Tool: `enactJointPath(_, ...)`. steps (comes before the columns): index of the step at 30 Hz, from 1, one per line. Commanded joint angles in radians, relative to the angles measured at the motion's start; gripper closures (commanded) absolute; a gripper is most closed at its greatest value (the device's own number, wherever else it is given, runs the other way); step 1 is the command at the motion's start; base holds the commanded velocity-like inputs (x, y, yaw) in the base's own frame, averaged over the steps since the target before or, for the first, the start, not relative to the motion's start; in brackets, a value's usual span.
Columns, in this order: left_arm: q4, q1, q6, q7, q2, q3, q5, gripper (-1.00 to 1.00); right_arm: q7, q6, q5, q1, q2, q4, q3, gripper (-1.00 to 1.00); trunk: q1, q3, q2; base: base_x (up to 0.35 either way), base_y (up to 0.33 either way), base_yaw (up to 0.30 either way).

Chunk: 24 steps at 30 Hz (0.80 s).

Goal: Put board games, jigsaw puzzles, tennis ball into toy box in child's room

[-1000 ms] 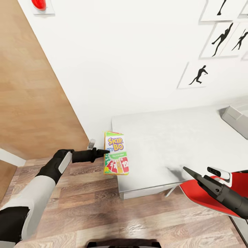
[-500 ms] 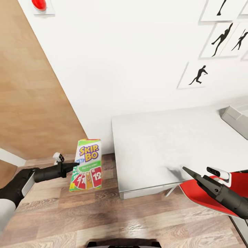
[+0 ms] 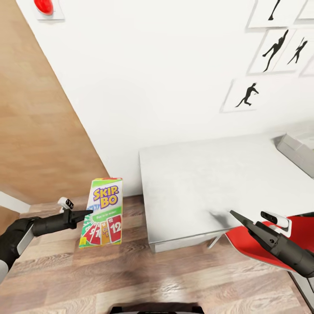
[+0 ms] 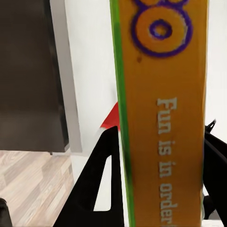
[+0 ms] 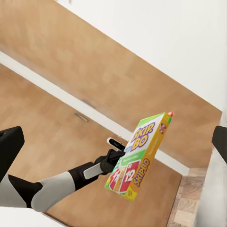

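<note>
One board game in hand | your left gripper is clamped on its edge, upright, off the table | right gripper empty, wide open | next: carry to toy box.

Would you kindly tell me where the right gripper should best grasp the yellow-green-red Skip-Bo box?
Probably the free long edge of the Skip-Bo box, approached from the table side: the box stands upright, thin, and the left gripper already pinches its opposite edge.

Left gripper clamped on the upright Skip-Bo box, held in mid-air before a wood-panelled surface and white wall.
</note>
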Motion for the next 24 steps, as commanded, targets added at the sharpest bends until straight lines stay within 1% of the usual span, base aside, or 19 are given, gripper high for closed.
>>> enactJointPath(1,-0.004,0.000,0.011,-0.004,0.002,-0.004,0.002,1.00,0.001,0.007,-0.004,-0.001,0.000,0.000,0.000,-1.00,0.001,0.000,-0.002,0.000,0.000,-0.198)
enactJointPath(4,-0.012,0.001,0.010,-0.004,0.002,-0.004,0.002,1.00,0.001,0.006,-0.004,-0.001,0.000,0.000,0.000,-1.00,0.001,0.003,-0.002,-0.042,0.000,-0.210)
enactJointPath(8,-0.015,0.001,0.009,-0.004,0.007,-0.004,0.002,1.00,0.003,0.005,-0.003,-0.001,0.000,0.000,0.000,-1.00,0.001,0.007,-0.002,-0.187,0.000,-0.219)
enactJointPath(13,-0.016,0.001,0.006,-0.004,0.019,-0.003,0.002,1.00,0.005,-0.001,-0.003,-0.001,0.002,0.000,0.000,-1.00,0.001,0.013,-0.002,-0.070,0.000,-0.217)
enactJointPath(17,-0.017,0.003,0.004,-0.004,0.034,-0.003,0.003,1.00,0.006,-0.018,-0.004,-0.001,0.005,0.000,0.000,-1.00,0.001,0.018,-0.002,-0.012,0.000,-0.215)
enactJointPath(22,-0.017,0.003,0.003,-0.004,0.040,-0.002,0.004,1.00,0.006,-0.024,-0.003,-0.001,0.007,0.000,0.000,-1.00,0.001,0.025,-0.002,-0.003,0.000,-0.215)
enactJointPath(24,-0.018,0.003,0.003,-0.004,0.050,-0.002,0.004,1.00,0.006,-0.025,-0.003,-0.001,0.007,0.000,0.000,-1.00,0.001,0.027,-0.002,-0.001,0.000,-0.215)
